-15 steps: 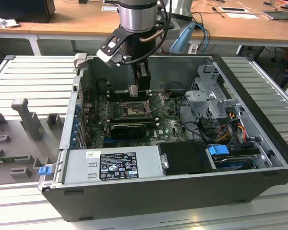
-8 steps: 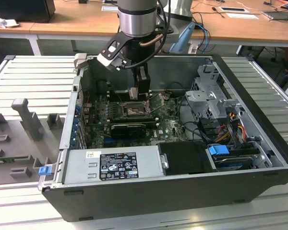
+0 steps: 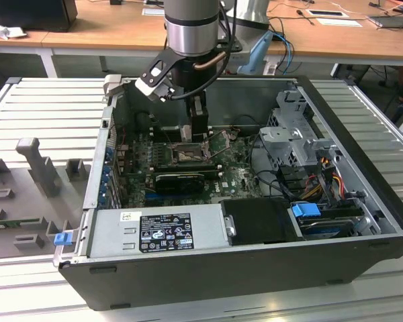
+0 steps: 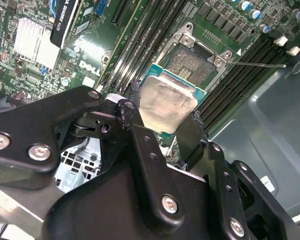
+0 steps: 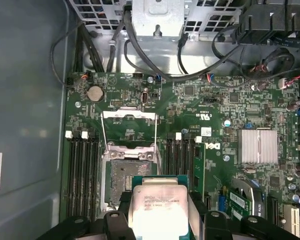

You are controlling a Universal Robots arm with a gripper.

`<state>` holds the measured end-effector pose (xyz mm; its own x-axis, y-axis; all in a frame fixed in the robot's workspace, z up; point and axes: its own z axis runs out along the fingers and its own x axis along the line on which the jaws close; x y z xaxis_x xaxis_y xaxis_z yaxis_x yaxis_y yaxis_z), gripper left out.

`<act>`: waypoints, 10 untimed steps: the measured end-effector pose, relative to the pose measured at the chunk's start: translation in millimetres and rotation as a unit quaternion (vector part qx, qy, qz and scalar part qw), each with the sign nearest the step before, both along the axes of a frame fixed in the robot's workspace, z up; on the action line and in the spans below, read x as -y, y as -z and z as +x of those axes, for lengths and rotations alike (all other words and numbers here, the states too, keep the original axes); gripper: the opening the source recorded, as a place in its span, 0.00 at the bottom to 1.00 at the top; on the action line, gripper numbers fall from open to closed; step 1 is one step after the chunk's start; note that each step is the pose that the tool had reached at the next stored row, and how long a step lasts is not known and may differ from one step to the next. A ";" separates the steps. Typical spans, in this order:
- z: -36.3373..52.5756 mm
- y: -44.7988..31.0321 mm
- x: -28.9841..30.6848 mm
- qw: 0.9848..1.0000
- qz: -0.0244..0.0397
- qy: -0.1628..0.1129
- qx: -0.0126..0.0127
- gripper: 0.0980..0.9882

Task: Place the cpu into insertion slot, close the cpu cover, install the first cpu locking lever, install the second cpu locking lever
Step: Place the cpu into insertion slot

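The open black metal computer case sat mid-frame in the exterior view, on the ribbed grey metal table. Inside it, the grey power supply box lay at lower centre. The green motherboard lay above that in the frame, and the silver drive cage stood to the right. The black two-fingered gripper hung over the square dark-framed insertion slot. The flat square silver-topped cpu was clamped between its fingers.

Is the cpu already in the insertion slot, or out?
Out. The gripper holds the cpu above the board; the insertion slot lies bare.
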<state>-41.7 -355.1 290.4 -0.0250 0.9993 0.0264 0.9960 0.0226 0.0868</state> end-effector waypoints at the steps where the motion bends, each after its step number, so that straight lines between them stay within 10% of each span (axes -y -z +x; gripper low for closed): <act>1: 0.0 1.0 0.0 1.000 0.000 0.000 0.000 0.48; 10: 0.0 6.3 -0.1 1.000 0.000 0.001 0.000 0.48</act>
<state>-41.7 -355.0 284.2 -0.0238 0.9994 0.0258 0.9960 0.0215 0.0868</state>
